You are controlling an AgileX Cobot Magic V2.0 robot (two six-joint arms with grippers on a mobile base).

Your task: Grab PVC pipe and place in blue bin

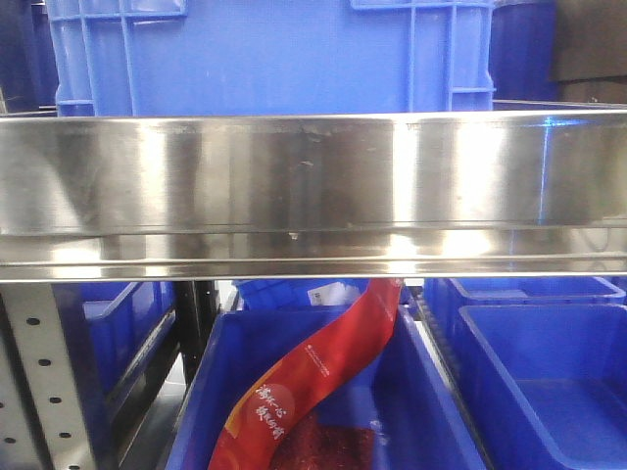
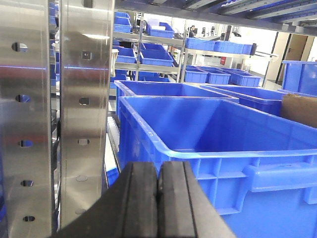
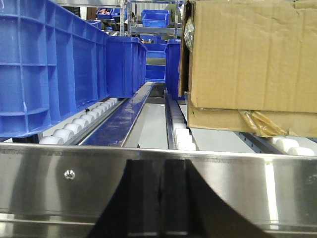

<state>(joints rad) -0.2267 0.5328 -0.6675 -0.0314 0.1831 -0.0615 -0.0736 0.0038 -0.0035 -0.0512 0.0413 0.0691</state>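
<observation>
Left end effector (image 2: 157, 198): two black fingers (image 2: 138, 198), ribbed along their edges. Right end effector (image 3: 159, 198): same black build, in shadow.

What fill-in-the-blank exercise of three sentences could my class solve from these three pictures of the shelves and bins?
1. In the front view, the long pouch leaning in the lower bin is coloured ____.
2. In the right wrist view, the box resting on the white rollers is made of ____.
3. In the left wrist view, the fingers of the left gripper are pressed ____, with nothing between them.

Missing words: red; cardboard; together
</observation>
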